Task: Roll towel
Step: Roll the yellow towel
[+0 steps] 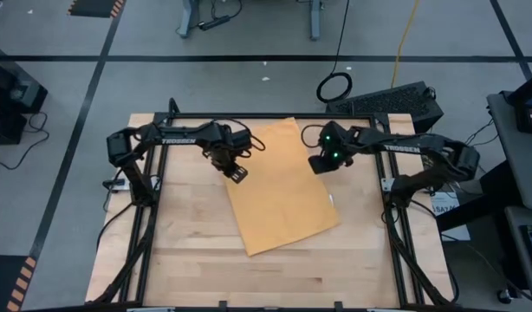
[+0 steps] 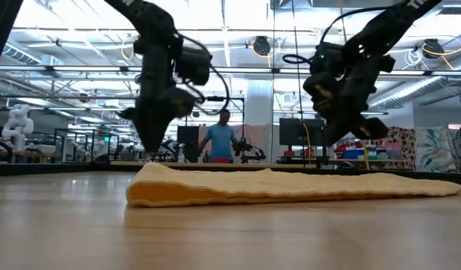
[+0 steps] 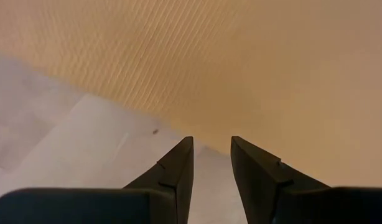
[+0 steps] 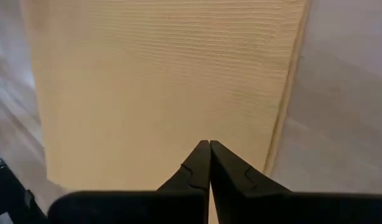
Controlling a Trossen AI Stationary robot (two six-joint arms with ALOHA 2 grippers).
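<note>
From above, you see the towel (image 1: 282, 186) lying flat on the wooden table (image 1: 188, 251), turned at a slant, with its far end near the table's back edge and its near end toward the middle. It looks folded into a long strip, but no part of it is rolled. Your left pincer (image 1: 237, 172) hangs at the towel's left long edge, and your right pincer (image 1: 321, 164) hangs at its right long edge, both toward the far end.

From table height, the towel (image 2: 290, 187) sits as a low, flat band with a thicker folded edge at one end, and there is no coil anywhere. Both arms hang just above it, and neither lifts any cloth. A person stands far off in the room behind the table.

Through the left wrist camera, your left pincer (image 3: 212, 162) stands partly open with a clear gap between its fingers and nothing in it. The tips point right at the towel's edge (image 3: 197, 74), where cloth meets table.

Through the right wrist camera, your right pincer (image 4: 209, 163) is closed tight, tip to tip, over the towel (image 4: 160, 93), and I see no cloth caught between its fingers.

My reading is that you are at the very start: the rolling itself is all left to do, beginning with taking hold of an end.
</note>
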